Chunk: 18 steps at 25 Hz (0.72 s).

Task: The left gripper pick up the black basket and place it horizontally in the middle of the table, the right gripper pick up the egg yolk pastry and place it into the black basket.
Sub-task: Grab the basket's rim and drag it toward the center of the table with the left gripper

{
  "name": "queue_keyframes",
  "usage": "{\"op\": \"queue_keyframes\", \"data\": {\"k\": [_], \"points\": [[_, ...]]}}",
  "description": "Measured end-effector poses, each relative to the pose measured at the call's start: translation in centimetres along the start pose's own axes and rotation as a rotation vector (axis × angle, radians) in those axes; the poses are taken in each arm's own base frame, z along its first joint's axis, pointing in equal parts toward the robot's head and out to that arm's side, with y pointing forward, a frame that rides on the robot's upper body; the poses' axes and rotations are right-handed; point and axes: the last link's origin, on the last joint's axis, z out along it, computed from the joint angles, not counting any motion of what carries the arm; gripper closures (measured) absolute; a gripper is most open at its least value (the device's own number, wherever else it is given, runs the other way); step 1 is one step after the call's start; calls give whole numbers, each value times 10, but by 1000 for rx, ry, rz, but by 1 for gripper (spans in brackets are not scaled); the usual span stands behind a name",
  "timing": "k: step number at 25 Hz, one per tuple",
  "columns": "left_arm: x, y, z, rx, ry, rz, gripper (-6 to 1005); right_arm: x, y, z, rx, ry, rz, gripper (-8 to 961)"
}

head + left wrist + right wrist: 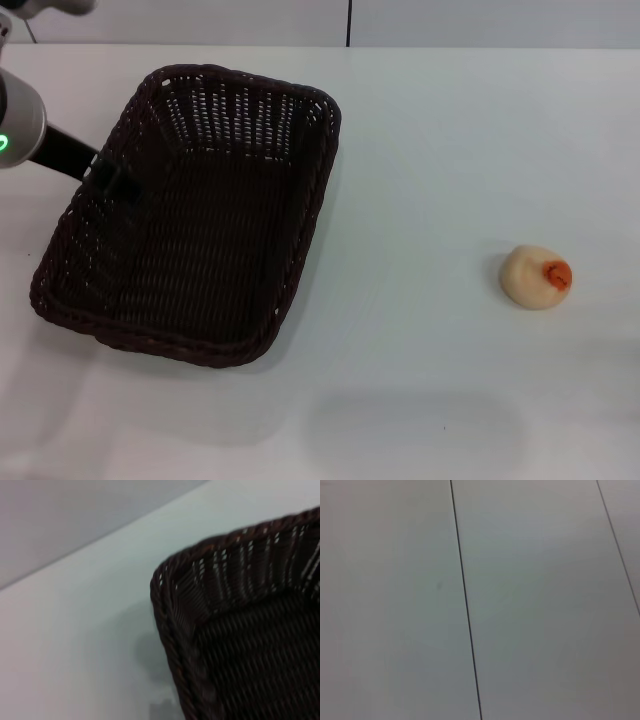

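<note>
The black basket (pixel 200 220) lies on the left half of the white table (pixel 430 150), its long side running slantwise away from me. My left gripper (pixel 106 177) reaches in from the left on its silver arm with the green light ring and is open above the basket's left rim. The left wrist view shows one corner of the basket (pixel 240 630) close up, with a faint shadow on the table beside it. The egg yolk pastry (pixel 537 276), pale cream with an orange-red spot, sits on the table at the right. My right gripper is out of view.
The right wrist view shows only grey panels with thin dark seams (pixel 466 610). A wide stretch of white table separates the basket from the pastry. The table's far edge (pixel 450 47) meets a grey wall.
</note>
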Motion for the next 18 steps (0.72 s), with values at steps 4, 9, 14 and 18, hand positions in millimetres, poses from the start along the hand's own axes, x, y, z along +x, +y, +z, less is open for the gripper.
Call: {"op": "queue_keyframes", "data": {"k": [4, 9, 14, 18], "points": [[-2, -1, 9, -4, -31, -2, 202, 0, 1, 0, -5, 0, 0, 265], [-1, -1, 19, -11, -46, -2, 202, 0, 0, -1, -6, 1, -1, 266], [1, -2, 25, -10, -45, -2, 202, -1, 1, -2, -13, 1, -1, 267], [3, -2, 28, -11, -45, -2, 203, -1, 0, -3, -12, 0, -2, 267]]}}
